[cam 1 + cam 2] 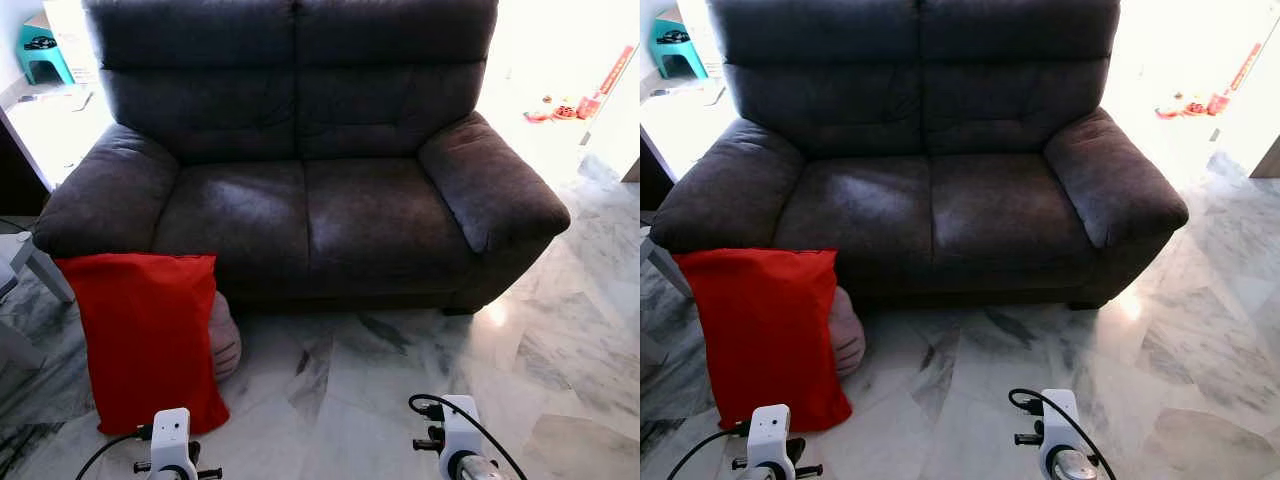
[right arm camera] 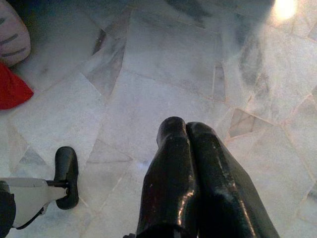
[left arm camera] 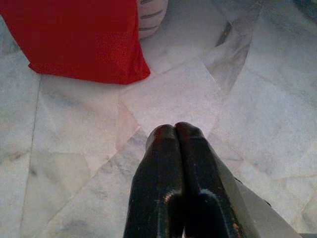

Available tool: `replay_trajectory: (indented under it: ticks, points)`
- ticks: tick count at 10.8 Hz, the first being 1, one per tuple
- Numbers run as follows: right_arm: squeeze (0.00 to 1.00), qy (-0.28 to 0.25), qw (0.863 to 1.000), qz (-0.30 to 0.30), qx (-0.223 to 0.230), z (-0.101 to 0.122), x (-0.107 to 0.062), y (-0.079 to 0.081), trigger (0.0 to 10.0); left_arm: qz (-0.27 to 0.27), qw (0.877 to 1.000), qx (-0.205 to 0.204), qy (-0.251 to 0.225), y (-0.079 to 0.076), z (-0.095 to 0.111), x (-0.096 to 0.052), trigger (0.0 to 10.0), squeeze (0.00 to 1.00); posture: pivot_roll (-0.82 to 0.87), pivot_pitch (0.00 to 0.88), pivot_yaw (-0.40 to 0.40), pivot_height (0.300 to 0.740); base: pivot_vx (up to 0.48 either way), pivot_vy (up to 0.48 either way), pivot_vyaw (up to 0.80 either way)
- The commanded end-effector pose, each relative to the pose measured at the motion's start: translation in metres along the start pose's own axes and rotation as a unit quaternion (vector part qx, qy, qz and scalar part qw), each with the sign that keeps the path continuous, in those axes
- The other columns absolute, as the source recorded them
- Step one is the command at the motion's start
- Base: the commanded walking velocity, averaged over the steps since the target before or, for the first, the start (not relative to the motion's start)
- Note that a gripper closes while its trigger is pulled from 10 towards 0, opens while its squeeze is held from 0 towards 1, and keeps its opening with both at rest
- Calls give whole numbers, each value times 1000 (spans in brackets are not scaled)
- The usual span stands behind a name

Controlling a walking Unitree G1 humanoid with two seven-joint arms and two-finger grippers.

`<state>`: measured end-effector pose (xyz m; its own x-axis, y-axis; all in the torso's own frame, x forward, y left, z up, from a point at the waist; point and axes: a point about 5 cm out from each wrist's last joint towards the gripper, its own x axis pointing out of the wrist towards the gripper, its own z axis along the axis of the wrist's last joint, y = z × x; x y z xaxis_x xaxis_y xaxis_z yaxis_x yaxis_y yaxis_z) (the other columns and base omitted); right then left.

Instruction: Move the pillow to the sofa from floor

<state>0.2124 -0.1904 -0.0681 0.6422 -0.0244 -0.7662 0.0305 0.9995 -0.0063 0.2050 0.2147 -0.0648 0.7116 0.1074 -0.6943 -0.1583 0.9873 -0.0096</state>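
A red pillow (image 1: pixel 148 335) stands upright on the marble floor, leaning against the front left corner of a dark grey two-seat sofa (image 1: pixel 300 180). Its lower corner also appears in the left wrist view as the red pillow (image 3: pixel 79 39). My left gripper (image 3: pixel 174 130) hangs low over bare floor a short way in front of the pillow, fingers pressed together and holding nothing. My right gripper (image 2: pixel 184 127) is shut and empty too, over the floor further right. Both wrists (image 1: pixel 172 445) show at the bottom edge of the eye views.
A pale striped cushion (image 1: pixel 225 335) sits behind the red pillow against the sofa base. A white furniture leg (image 1: pixel 40 262) stands at the far left. A teal stool (image 1: pixel 42 52) is at the back left. Marble floor (image 1: pixel 420 340) stretches in front of the sofa.
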Motion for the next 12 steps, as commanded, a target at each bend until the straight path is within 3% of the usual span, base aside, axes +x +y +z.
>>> replay_trajectory:
  ticks: [1, 12]
  points:
    - [0, -1, 1000, -2, 4, -1, 0, 0, 10000, 2, 1000, 10, 1, 3, 0, 0, 10000, 0, 68, 57, -12, 740, 0, 0, 0]
    - [0, -1, 1000, -2, 4, -1, 0, 0, 10000, 2, 1000, 10, 1, 3, 0, 0, 10000, 0, 68, 57, -12, 740, 0, 0, 0]
